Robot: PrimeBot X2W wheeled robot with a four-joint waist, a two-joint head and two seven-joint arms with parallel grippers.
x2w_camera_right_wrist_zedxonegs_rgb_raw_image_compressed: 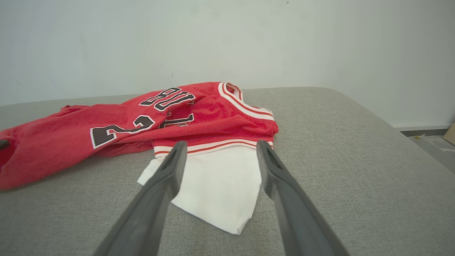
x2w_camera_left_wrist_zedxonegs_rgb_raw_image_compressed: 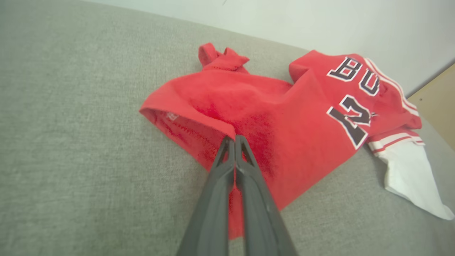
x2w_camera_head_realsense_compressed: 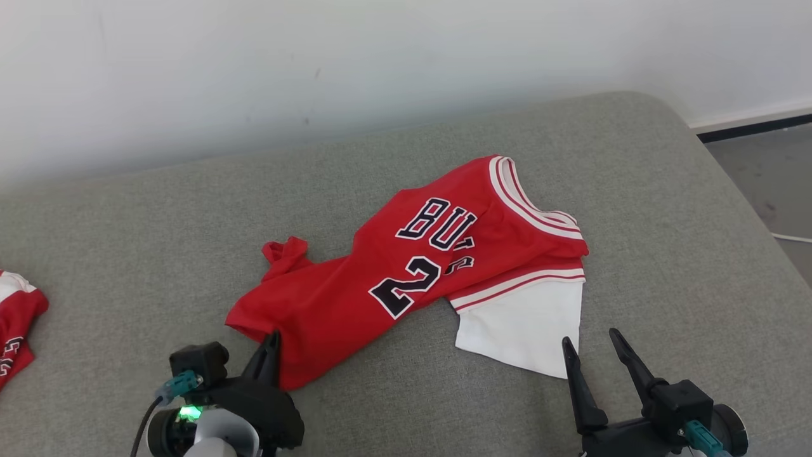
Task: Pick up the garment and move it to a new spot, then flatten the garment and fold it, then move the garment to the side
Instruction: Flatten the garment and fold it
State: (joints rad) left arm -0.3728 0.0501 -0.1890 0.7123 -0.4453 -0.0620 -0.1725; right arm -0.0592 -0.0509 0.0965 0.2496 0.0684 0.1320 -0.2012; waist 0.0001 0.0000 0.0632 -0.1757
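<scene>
**Garments: 2.**
- One red basketball jersey (x2w_camera_head_realsense_compressed: 355, 304) (x2w_camera_left_wrist_zedxonegs_rgb_raw_image_compressed: 284, 124) (x2w_camera_right_wrist_zedxonegs_rgb_raw_image_compressed: 53, 145) with red-and-white striped trim and a white sleeve panel (x2w_camera_head_realsense_compressed: 520, 330). It lies crumpled at the middle of the surface, collar toward the wall.
- One second red-and-white garment (x2w_camera_head_realsense_compressed: 16, 317), cut off at the left border of the head view and well apart from the jersey.

**Grippers: 2.**
- Left gripper (x2w_camera_head_realsense_compressed: 274, 339) (x2w_camera_left_wrist_zedxonegs_rgb_raw_image_compressed: 234, 138): fingers pressed together at the jersey's near hem. The cloth seems to be pinched between the tips, though the fold hides the contact.
- Right gripper (x2w_camera_head_realsense_compressed: 590, 337) (x2w_camera_right_wrist_zedxonegs_rgb_raw_image_compressed: 221, 143): fingers spread wide and holding nothing. It sits just beside the lower corner of the white sleeve panel.

**Surface: 1.** A grey woven upholstered cushion (x2w_camera_head_realsense_compressed: 127, 241).
- Its far edge meets a white wall (x2w_camera_head_realsense_compressed: 254, 63).
- It has a rounded corner at the far right, with grey floor (x2w_camera_head_realsense_compressed: 767, 171) beyond.
- Bare fabric lies on every side of the jersey, widest to the left and to the right.

**Writing.**
- Black, white-outlined block letters "BU", with the rest lost in a fold.
- A numeral "2" below them, followed by a partly hidden figure.
- A small pale tag inside the hem, which cannot be read.
</scene>
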